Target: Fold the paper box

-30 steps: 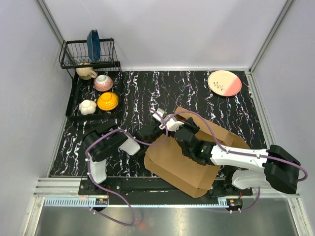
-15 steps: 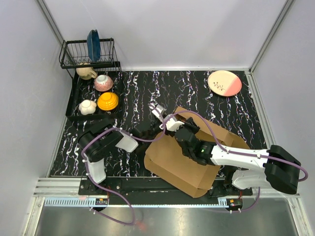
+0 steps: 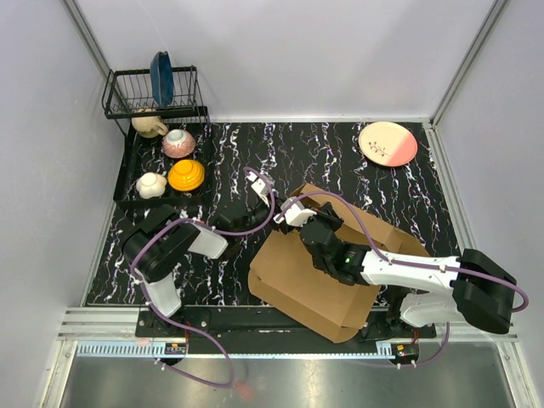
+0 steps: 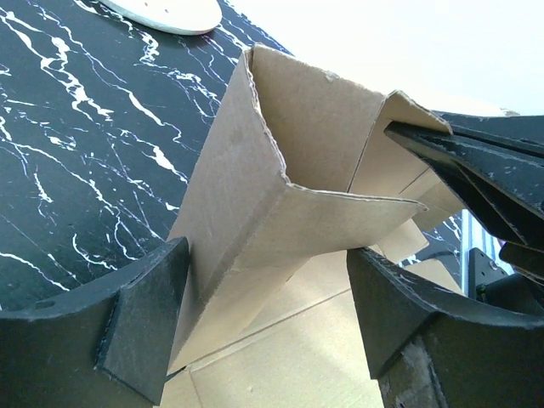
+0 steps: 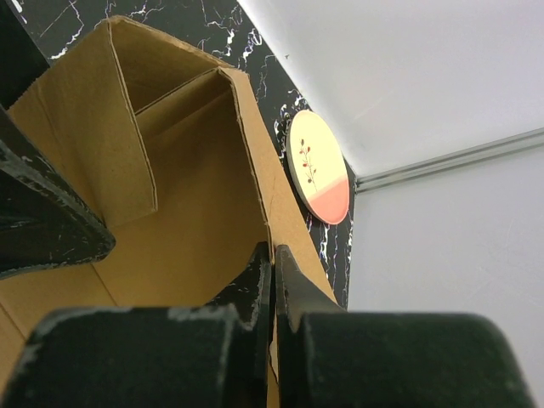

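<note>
Paper box (image 3: 297, 280) wall in right claw (image 5: 273, 255); bowls (image 3: 185, 175) in rack (image 3: 119, 185).

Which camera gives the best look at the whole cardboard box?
Top external: the paper box lies nearly whole, only partly under the right arm. The left wrist view shows just a raised flap close up; the right wrist view, its inner walls.

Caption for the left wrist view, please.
Open left gripper straddles a raised flap of the paper box; plate behind.
</note>
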You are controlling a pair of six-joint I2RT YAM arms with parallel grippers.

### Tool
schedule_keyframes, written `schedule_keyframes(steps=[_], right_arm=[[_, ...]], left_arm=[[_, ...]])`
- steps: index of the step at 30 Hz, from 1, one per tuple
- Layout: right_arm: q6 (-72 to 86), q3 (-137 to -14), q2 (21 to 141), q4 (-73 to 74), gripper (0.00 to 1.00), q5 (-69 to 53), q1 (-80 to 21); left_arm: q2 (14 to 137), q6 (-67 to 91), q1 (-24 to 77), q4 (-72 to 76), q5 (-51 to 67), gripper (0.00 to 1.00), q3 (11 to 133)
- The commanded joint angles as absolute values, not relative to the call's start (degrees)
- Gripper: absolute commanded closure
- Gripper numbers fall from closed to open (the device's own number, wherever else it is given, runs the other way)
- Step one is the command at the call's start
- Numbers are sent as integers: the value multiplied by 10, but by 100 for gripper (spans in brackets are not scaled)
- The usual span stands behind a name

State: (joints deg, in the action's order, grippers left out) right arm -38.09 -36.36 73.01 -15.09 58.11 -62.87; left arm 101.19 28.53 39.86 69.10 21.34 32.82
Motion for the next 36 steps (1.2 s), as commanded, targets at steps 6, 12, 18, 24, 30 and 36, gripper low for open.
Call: schedule_keyframes(steps=[6, 12, 18, 24, 30, 36], right_arm=[[-326, -353, 750, -109, 100, 512, -642], [-326, -354, 750, -111, 100, 511, -642], [-323, -354, 740, -113, 100, 509, -642], [-318, -353, 741, -111, 100, 506, -642], [-316, -355, 747, -111, 100, 502, -642], [-314, -354, 747, -111, 100, 498, -642]], left_arm=[[937, 317, 385, 956, 315, 22, 331], [880, 266, 375, 956, 345, 22, 276], [923, 276, 368, 955, 356, 23, 293], [967, 256, 368, 955, 310, 24, 293], [1000, 244, 369, 955, 271, 26, 325], [1033, 263, 372, 955, 268, 30, 367]])
